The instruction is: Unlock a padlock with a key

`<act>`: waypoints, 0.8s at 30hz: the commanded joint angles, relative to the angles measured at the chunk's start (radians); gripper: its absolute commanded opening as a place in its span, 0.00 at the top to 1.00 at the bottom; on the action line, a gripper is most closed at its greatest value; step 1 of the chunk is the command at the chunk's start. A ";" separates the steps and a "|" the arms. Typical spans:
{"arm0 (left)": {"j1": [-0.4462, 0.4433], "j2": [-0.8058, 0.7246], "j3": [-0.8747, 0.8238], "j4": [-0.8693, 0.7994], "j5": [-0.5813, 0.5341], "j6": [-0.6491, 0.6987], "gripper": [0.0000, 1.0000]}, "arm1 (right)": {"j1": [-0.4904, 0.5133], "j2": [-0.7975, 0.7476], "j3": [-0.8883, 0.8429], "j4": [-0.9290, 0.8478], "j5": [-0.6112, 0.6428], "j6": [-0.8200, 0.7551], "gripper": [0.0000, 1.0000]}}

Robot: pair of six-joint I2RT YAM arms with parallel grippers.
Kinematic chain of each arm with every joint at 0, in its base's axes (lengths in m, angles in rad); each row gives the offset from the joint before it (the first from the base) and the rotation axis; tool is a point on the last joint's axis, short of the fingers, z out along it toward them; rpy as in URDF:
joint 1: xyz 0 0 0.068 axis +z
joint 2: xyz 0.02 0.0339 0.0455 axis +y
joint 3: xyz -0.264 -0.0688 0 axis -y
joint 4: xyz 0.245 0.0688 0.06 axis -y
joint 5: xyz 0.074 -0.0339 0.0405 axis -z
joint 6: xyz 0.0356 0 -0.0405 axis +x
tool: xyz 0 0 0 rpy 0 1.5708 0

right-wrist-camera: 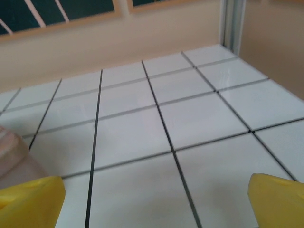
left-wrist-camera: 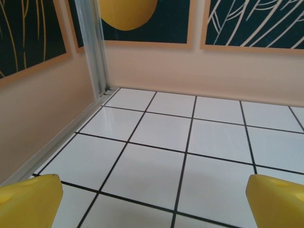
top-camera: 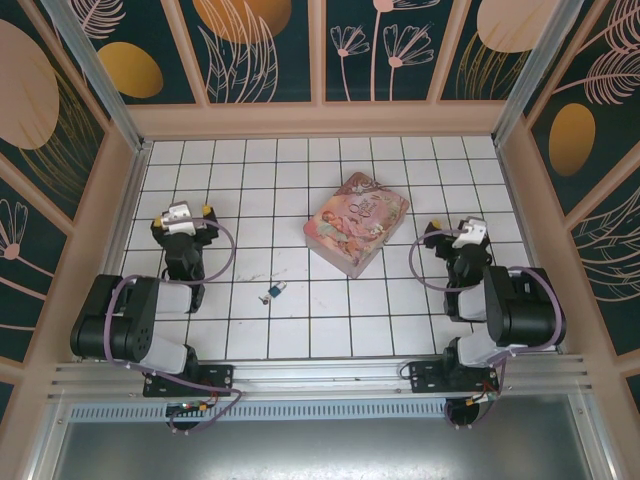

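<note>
Far to the left of the pink tin box (top-camera: 357,222), about level with its middle: left gripper (top-camera: 184,212), pointing away from the arm bases, jaws spread wide, nothing held. Seen from the left wrist (left-wrist-camera: 152,202): yellow fingertips (left-wrist-camera: 28,202) at the two lower corners, bare tiled floor (left-wrist-camera: 156,142) between them.

Left of the tin box's near corner and closer to the bases: the key (top-camera: 266,298), tiny, flat on the tiles. Just beside it, on the tin-box side: the padlock (top-camera: 278,290), blue body, lying flat. Touching the key or not, cannot tell. Both well apart from the left gripper, off to its right and nearer the bases; neither between any fingers.

Right of the tin box, near its right corner: right gripper (top-camera: 457,226), likewise pointing away from the bases, jaws wide apart, empty, well apart from padlock and key. From the right wrist (right-wrist-camera: 154,202): yellow fingertips (right-wrist-camera: 31,202) low at both corners, plain tiles between, a pinkish blur (right-wrist-camera: 12,159) at the left border, too soft to name.
</note>
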State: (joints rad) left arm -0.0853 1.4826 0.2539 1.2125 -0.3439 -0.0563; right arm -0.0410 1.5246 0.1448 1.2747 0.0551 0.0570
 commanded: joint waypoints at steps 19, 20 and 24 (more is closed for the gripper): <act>0.050 0.038 -0.031 0.090 0.084 -0.034 0.01 | 0.027 0.015 0.082 -0.011 0.024 -0.029 0.01; 0.050 0.038 -0.035 0.095 0.084 -0.035 0.01 | 0.027 0.015 0.081 -0.011 0.023 -0.028 0.01; 0.050 0.039 -0.032 0.094 0.083 -0.035 0.01 | 0.006 0.015 0.090 -0.029 -0.030 -0.023 0.01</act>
State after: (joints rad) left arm -0.0429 1.5253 0.2222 1.2617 -0.2687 -0.0795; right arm -0.0174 1.5326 0.2127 1.2549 0.0639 0.0383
